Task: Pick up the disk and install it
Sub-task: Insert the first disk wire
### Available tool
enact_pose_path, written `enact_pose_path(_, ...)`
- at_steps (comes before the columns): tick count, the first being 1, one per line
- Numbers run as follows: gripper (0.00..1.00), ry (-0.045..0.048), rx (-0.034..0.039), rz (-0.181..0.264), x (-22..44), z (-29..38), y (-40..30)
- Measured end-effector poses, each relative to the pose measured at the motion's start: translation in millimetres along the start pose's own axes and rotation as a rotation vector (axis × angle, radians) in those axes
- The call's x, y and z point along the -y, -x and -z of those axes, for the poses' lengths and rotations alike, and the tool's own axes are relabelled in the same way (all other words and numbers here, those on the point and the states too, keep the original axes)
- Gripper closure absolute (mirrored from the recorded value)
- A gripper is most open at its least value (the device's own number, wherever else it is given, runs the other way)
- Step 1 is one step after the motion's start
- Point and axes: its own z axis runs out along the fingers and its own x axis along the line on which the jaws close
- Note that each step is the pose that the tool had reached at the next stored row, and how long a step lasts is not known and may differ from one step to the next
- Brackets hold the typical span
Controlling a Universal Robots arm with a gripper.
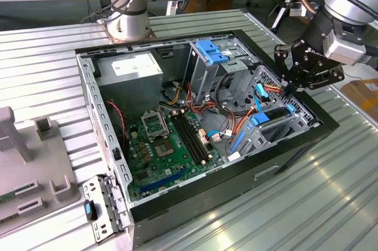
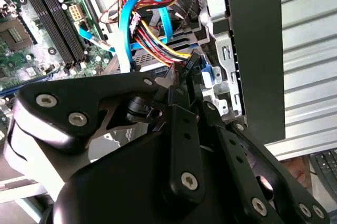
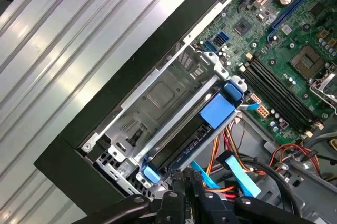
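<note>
In the exterior view my tool (image 1: 290, 85) hangs over the open case's (image 1: 307, 136) right wall, cables crowding below. In the first wrist view the disk (image 3: 197, 129) sits inside its bay just beside the tool; the tool is nearly closed.

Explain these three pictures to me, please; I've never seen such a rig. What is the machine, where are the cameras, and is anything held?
The machine is a robot arm with a black gripper at its end. The exterior view looks from off the arm at an open computer case lying on a ribbed metal table. Both wrist views come from cameras riding near the gripper and look down into the case. Inside lie a green motherboard, coloured cables and a metal drive bay. The disk, with its blue frame, sits in that bay near the gripper. Whether the gripper grips anything cannot be told.
</note>
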Motion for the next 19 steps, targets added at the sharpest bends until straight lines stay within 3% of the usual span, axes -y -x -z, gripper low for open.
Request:
enact_pose_path(6,0.83,0.0007,-0.0023,-0.11,0.0,-0.2,0.1)
enact_pose_path(13,0.83,0.0008,-0.0027,-0.133,-0.1,-0.3,0.2)
enact_pose_path(19,0.83,0.0014,-0.0047,-0.232,-0.2,-0.9,0.2)
